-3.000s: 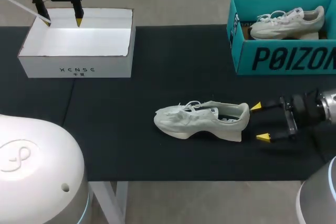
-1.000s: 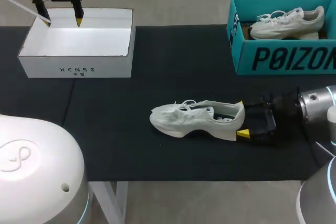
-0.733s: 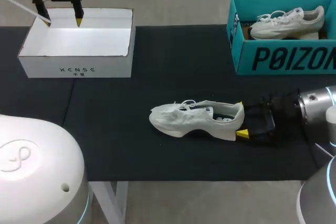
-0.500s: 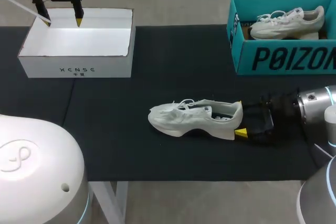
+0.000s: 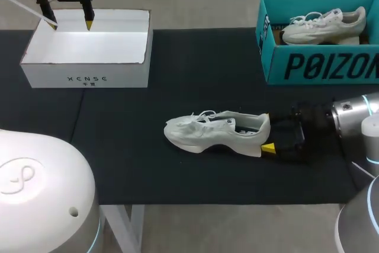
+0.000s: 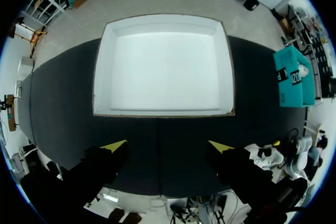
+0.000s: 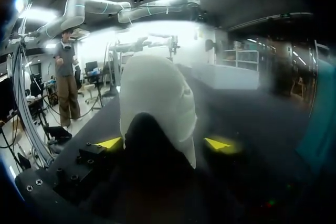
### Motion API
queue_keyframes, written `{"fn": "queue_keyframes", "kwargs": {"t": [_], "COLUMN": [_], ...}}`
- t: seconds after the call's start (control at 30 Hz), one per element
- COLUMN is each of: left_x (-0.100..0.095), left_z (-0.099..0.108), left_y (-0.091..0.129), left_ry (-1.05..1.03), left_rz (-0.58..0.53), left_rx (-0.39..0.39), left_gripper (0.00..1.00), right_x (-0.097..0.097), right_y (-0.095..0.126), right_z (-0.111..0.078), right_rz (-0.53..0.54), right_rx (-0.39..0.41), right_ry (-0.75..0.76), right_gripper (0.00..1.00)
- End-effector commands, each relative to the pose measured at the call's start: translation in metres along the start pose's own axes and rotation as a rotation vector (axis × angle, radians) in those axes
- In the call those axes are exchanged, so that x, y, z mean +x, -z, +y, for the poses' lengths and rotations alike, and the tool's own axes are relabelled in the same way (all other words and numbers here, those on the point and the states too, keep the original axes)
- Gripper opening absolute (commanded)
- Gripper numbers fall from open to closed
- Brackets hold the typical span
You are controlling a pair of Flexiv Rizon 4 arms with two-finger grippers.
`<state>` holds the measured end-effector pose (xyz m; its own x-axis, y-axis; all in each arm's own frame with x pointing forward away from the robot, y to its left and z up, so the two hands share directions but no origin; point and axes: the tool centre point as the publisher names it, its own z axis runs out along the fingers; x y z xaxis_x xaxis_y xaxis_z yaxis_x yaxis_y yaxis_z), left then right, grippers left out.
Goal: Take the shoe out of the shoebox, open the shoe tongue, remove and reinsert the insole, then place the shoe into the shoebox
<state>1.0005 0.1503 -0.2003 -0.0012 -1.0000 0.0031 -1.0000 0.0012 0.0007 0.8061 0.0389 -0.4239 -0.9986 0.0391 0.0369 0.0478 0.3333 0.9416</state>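
**Shoe out on the table, right arm at its heel**

The shoe (image 5: 216, 131) lies on the black table cover (image 5: 148, 164), a little right of the middle, toe to the left and heel to the right, well apart from both boxes. The right gripper (image 5: 269, 131) sits at the heel with its fingers spread. In the right wrist view one yellow tip shows on each side of the heel, and neither clearly presses on it, so I read it as released rather than grasping.

The left gripper (image 5: 71, 25) hangs over the far rim of the white box (image 5: 86, 63) at the far left. Its fingers are also spread and hold nothing, and that box shows only a bare white floor.

My reading is that taking the shoe out is done and opening the tongue is the step in hand. The next move seems to call for the right fingers to close on the heel and steady the shoe. The left arm would then have to come a long way across to lift the tongue, since the laces and tongue sit toward the left half of the shoe.

As for writing, the teal box (image 5: 320, 66) at the far right, which holds a second shoe (image 5: 323, 25), has large dark letters on its near wall. The white box has two small dark lines of print. I do not read either out.
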Motion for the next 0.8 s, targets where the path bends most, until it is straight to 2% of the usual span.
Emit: {"fn": "queue_keyframes", "kwargs": {"t": [0.03, 0.8], "left_x": [0.0003, 0.0003], "left_z": [-0.0001, -0.0001], "left_y": [0.0002, 0.0002], "left_ry": [0.001, 0.001], "left_rz": [-0.001, -0.001], "left_rx": [-0.001, -0.001], "left_gripper": [1.0, 1.0], "right_x": [0.0006, 0.0009], "right_y": [-0.0018, -0.0016], "right_z": [-0.0001, -0.0034], "right_rz": [0.002, -0.003], "right_rx": [0.004, -0.008], "right_ry": [-0.003, -0.025], "right_gripper": [1.0, 1.0]}}
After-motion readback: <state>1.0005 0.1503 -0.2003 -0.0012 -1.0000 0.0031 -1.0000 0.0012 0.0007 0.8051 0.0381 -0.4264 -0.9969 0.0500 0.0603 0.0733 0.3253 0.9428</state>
